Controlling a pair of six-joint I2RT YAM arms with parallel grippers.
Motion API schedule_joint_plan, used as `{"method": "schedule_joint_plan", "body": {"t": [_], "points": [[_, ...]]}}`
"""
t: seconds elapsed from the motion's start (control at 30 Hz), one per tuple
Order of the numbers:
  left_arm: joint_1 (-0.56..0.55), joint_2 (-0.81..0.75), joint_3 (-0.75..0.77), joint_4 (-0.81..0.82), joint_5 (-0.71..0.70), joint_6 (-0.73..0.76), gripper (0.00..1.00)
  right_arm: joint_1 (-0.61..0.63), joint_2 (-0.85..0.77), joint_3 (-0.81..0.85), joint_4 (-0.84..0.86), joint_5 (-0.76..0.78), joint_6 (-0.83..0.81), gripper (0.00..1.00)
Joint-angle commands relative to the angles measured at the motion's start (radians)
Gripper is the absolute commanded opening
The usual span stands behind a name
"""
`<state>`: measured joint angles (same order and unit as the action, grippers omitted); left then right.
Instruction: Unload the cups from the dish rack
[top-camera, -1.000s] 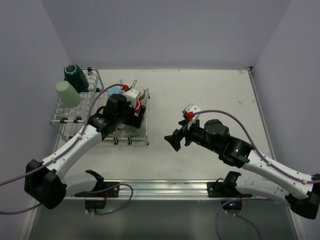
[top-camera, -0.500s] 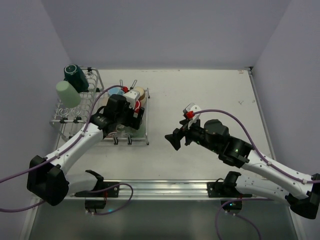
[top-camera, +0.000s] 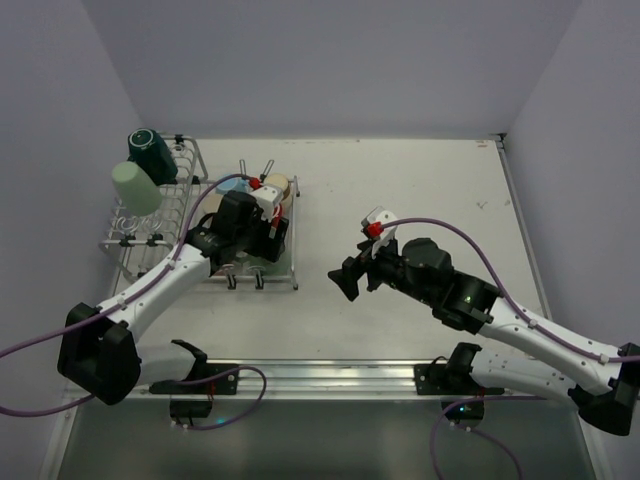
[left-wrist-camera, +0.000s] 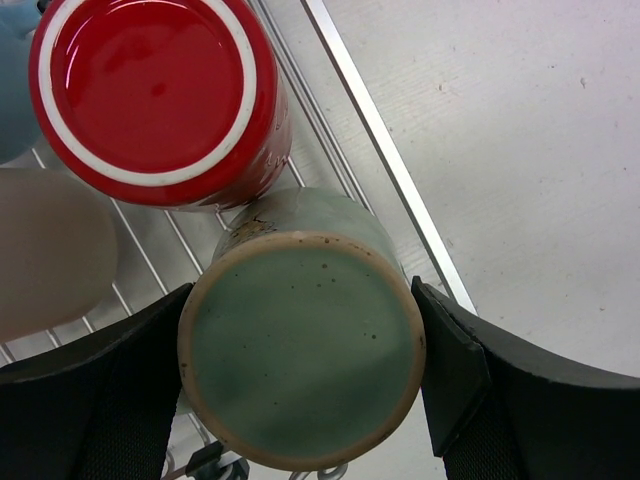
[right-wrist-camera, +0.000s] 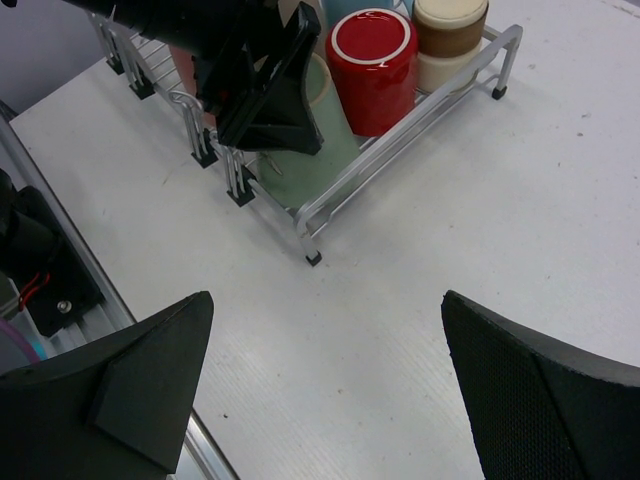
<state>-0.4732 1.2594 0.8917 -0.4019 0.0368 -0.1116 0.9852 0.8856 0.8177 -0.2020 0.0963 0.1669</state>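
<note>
Loaded wire dish rack by the desk's left edge.
Along the tray's right rail stand a speckled green cup and a red cup, both upside down, then a beige cup; a teal cup and a pale green cup perch on the taller section.

Left gripper jaws spread; right gripper wide open.

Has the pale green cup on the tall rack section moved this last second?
No. The pale green cup sits unchanged beside the teal cup on the dish rack.
</note>
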Motion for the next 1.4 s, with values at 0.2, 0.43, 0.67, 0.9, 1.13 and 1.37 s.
{"method": "schedule_joint_plan", "body": {"t": [0.2, 0.43, 0.67, 0.9, 1.13, 1.37], "points": [[0.004, -0.049, 0.041, -0.037, -0.002, -0.020, 0.09, -0.003, 0.042, 0.034, 0.045, -0.013, 0.063, 0.99], [0.004, -0.071, 0.130, -0.061, 0.003, -0.042, 0.00, -0.003, 0.096, 0.052, 0.127, -0.047, 0.190, 0.99], [0.004, -0.078, 0.136, -0.074, -0.021, -0.053, 0.00, -0.003, 0.101, 0.051, 0.168, -0.040, 0.232, 0.99], [0.004, -0.092, 0.187, -0.103, -0.026, -0.068, 0.00, -0.002, 0.104, 0.044, 0.188, -0.020, 0.275, 0.99], [0.004, -0.130, 0.243, -0.124, -0.022, -0.097, 0.00, -0.003, 0.096, -0.011, 0.305, -0.020, 0.401, 0.99], [0.004, -0.170, 0.257, -0.121, -0.025, -0.120, 0.00, -0.003, 0.116, -0.051, 0.430, -0.023, 0.525, 0.99]]}}
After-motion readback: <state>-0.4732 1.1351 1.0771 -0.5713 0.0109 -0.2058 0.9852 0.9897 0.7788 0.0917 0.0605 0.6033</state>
